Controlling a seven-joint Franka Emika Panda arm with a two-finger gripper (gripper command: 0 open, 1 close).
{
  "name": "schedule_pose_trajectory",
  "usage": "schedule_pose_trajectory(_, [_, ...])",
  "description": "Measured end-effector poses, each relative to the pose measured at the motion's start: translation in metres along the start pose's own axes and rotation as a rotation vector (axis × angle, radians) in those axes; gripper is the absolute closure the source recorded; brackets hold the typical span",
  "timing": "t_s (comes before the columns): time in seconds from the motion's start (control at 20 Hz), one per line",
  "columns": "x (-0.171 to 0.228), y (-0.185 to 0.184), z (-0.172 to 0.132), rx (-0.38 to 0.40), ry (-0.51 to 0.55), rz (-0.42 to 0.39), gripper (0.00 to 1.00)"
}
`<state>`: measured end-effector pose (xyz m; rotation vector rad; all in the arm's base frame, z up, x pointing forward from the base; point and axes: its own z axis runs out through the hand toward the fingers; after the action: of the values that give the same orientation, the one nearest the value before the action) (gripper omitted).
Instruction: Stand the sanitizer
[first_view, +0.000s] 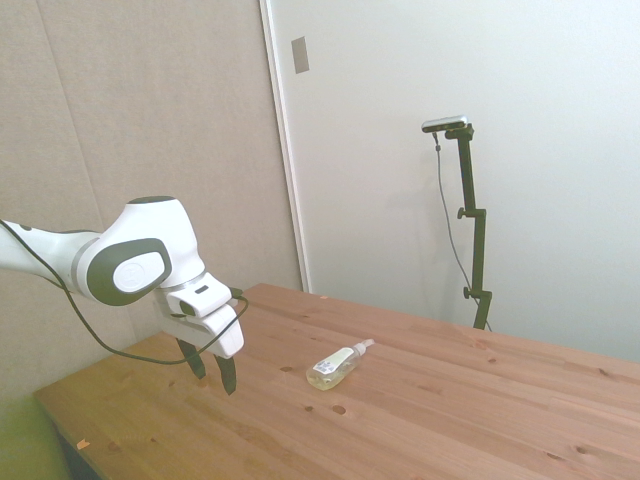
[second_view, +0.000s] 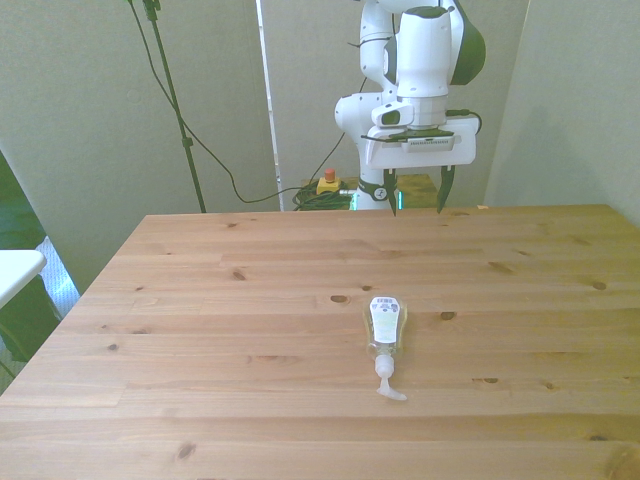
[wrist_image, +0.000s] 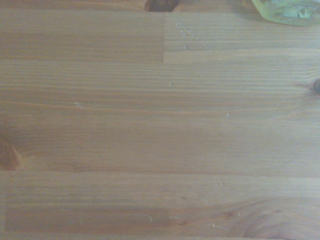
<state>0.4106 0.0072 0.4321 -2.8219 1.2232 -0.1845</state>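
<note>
Small slim clear plastic sanitizer bottle (second_view: 386, 330) with yellowish liquid and a white pump nozzle lies flat on the wooden plank table (second_view: 200, 300), roughly mid-table, nozzle pointing toward the near edge in the front view. Nothing is touching it. White two-finger gripper (second_view: 415, 192) hangs above the table's far side, well apart from the bottle, jaws spread and empty, likely pre-opened for the approach. Wrist view catches only the bottle's edge (wrist_image: 287, 11). Standing not started.

Side, front views share table (first_view: 420, 400); wrist close overhead.
</note>
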Motion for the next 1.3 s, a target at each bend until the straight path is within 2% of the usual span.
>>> schedule_pose_trajectory(0.15, [0.006, -0.002, -0.002, 0.006, 0.000, 0.001, 0.00])
schedule_pose_trajectory(0.25, [0.023, -0.016, -0.012, 0.028, 0.014, 0.009, 0.00])
schedule_pose_trajectory(0.55, [0.095, -0.074, -0.010, 0.071, 0.046, 0.088, 0.00])
schedule_pose_trajectory(0.75, [0.150, -0.099, -0.007, 0.078, 0.101, 0.167, 0.00])
schedule_pose_trajectory(1.0, [0.217, -0.116, 0.016, 0.058, 0.124, 0.237, 0.00])
schedule_pose_trajectory(1.3, [0.262, -0.139, 0.050, 0.038, 0.110, 0.266, 0.00])
